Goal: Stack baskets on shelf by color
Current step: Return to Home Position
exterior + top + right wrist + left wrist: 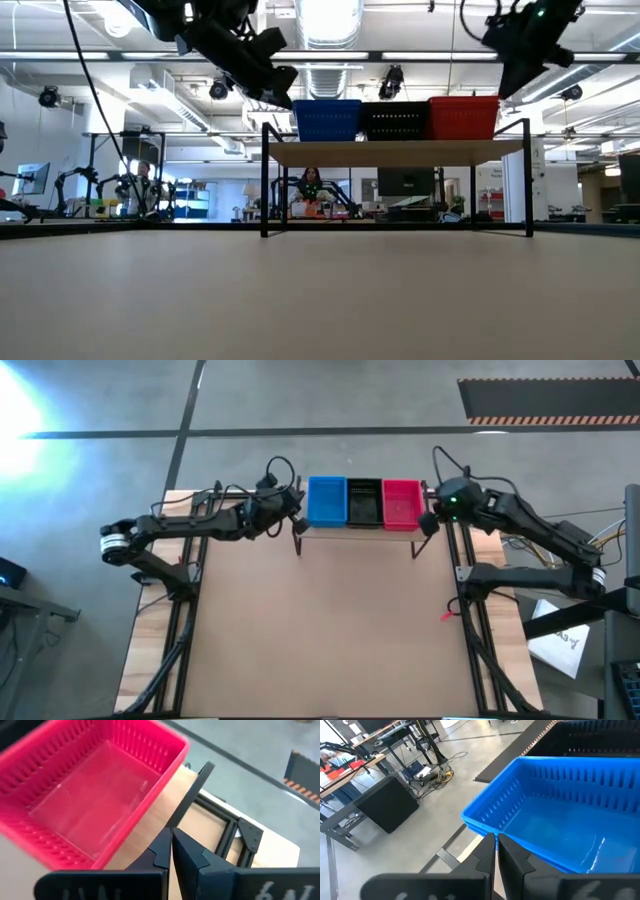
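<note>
The shelf [400,152] stands at the table's far edge on thin black legs. On its wood top sit the blue basket [326,500], the black basket [364,502] and the red basket [401,503] side by side. In the left wrist view the blue basket [560,820] shows two nested rims. My left gripper [496,840] is shut, level with the blue basket's left wall. My right gripper [170,836] is shut beside the red basket [85,795], above the shelf's right end [150,835]. My left gripper's shut fingertips [490,851] stand at the lower left wall [485,827] of the blue basket, coming level from the table's left. I cannot tell whether they touch it. The basket rests flat on the shelf.
The wide brown tabletop [330,630] spreads in front of the shelf. Black frame rails [470,620] run along both table sides. In the low view both arms hang high, left of the blue basket [328,120] and right of the red basket [463,117]. People sit far behind.
</note>
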